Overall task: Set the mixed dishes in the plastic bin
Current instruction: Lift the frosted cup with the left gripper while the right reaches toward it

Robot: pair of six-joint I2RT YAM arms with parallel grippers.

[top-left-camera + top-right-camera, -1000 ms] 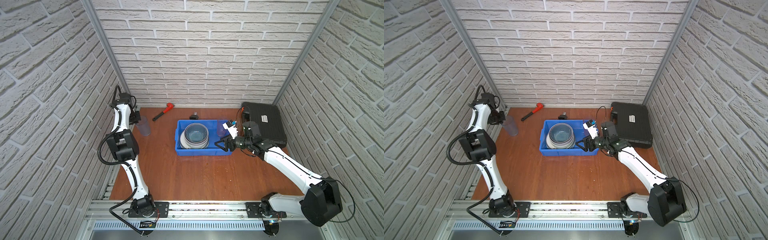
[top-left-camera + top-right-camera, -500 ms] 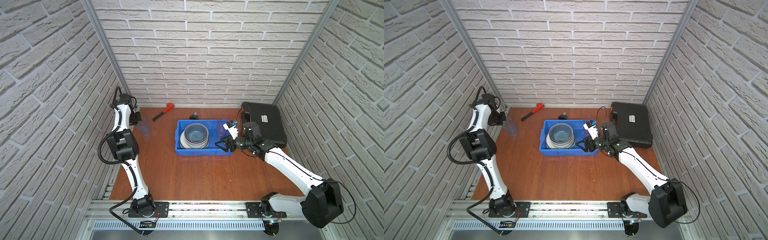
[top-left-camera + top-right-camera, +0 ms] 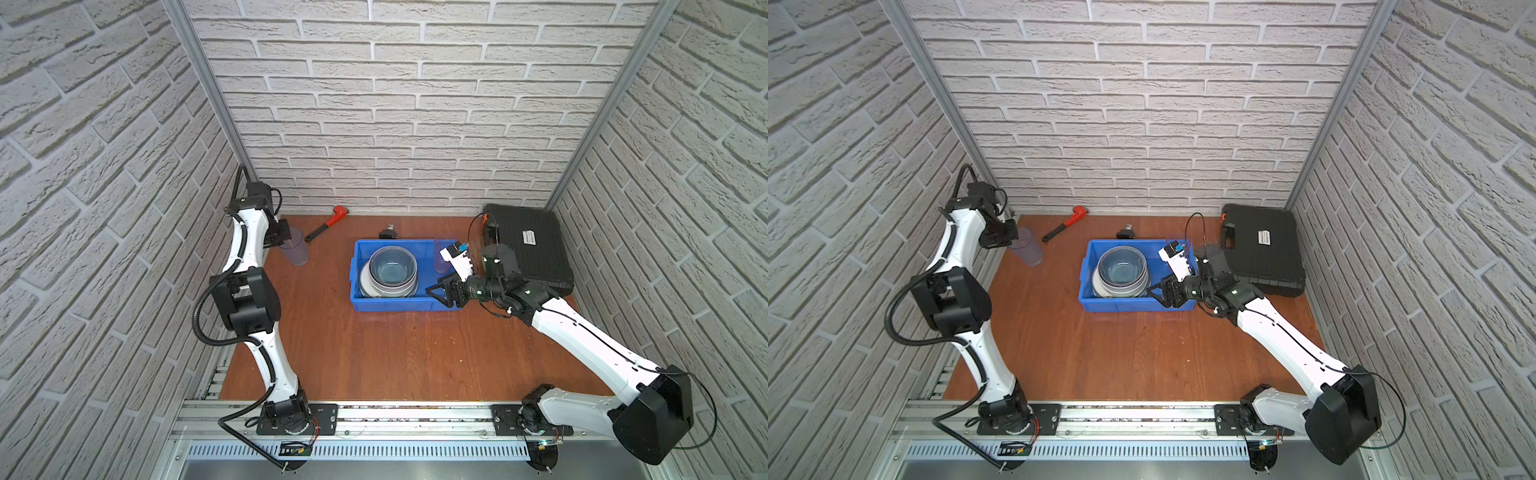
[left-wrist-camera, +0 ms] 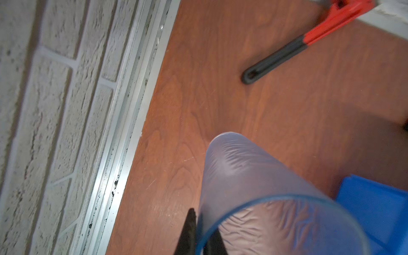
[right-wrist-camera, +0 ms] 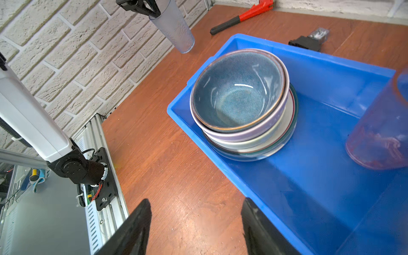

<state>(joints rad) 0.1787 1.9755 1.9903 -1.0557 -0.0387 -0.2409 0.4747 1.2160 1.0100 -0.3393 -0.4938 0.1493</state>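
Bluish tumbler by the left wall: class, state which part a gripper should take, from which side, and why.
Pinch the rim wall from above, one finger inside, one outside. The bluish tumbler stands mouth up with a thin wall, and its tapered body would probably slip in a side grip. The left gripper is shut on the rim this way.

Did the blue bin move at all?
No. The blue bin still sits in the same spot, just as near the black tool case.
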